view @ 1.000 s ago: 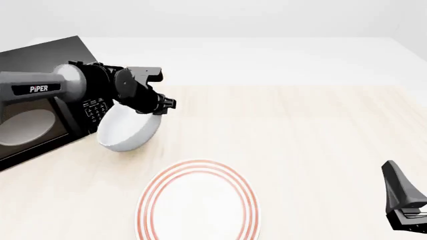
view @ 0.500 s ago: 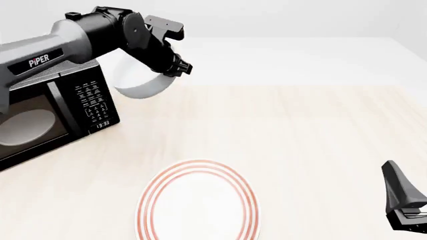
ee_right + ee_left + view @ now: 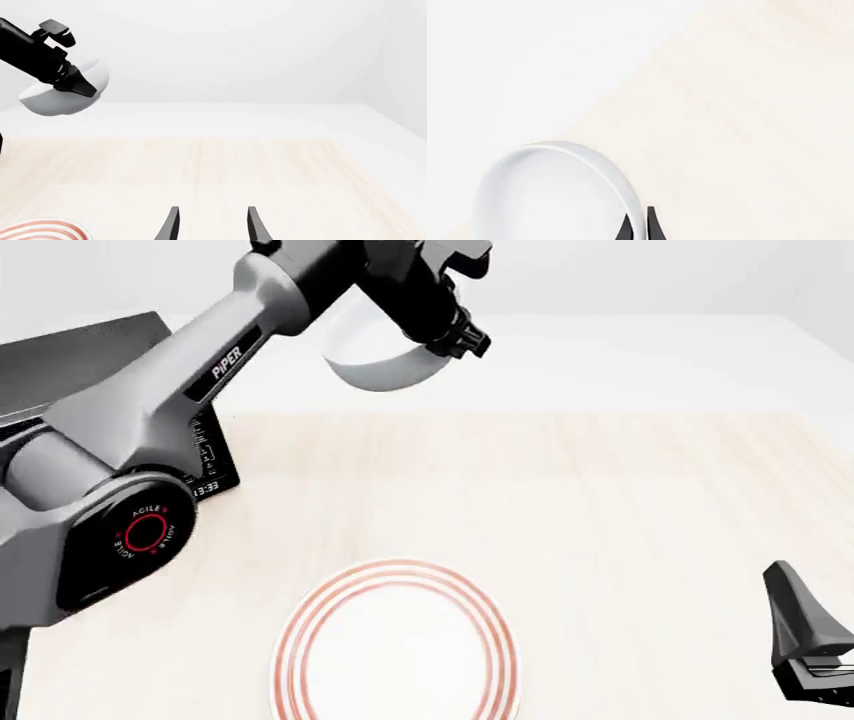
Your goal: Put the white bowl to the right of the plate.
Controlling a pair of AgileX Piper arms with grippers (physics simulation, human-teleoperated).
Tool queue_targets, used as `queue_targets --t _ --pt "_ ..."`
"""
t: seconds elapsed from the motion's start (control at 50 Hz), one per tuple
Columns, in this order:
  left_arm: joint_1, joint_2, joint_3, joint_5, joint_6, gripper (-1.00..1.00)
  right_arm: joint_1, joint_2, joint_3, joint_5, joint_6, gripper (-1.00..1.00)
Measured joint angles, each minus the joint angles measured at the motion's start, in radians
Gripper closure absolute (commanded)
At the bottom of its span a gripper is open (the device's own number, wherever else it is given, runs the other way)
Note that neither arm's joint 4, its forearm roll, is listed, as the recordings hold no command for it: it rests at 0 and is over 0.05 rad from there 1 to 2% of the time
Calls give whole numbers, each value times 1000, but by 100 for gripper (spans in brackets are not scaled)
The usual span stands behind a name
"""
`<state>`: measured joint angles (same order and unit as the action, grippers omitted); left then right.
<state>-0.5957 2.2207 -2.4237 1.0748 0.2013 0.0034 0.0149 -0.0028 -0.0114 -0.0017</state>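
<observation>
My left gripper (image 3: 461, 338) is shut on the rim of the white bowl (image 3: 378, 350) and holds it high above the far middle of the table. The bowl also shows in the left wrist view (image 3: 554, 195), with the fingertips (image 3: 650, 225) pinching its rim, and in the right wrist view (image 3: 57, 95). The plate (image 3: 396, 645), white with red rings, lies flat at the near middle of the table, and its edge shows in the right wrist view (image 3: 40, 231). My right gripper (image 3: 210, 225) is open and empty, low at the near right (image 3: 807, 640).
A black microwave (image 3: 200, 465) stands at the left, mostly hidden behind my left arm (image 3: 147, 470). The wooden table top (image 3: 641, 510) stretches to the right of the plate, with a white surface (image 3: 641, 360) beyond it.
My left arm has lifted the bowl from beside the microwave and carried it up and to the right. The right arm has not moved.
</observation>
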Motion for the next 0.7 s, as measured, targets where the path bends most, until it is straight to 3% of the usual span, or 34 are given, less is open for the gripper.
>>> queue_targets --t 0.18,0.32,0.48,0.7 --pt "-94 136 -202 82 1 100 0 0 0 0 0 -100" --pt "-157 197 -257 90 -8 100 0 0 0 0 0 -100" --pt "-229 176 -149 6 -27 100 0 0 0 0 0 -100" --pt "-330 90 116 -168 -75 100 0 0 0 0 0 -100"
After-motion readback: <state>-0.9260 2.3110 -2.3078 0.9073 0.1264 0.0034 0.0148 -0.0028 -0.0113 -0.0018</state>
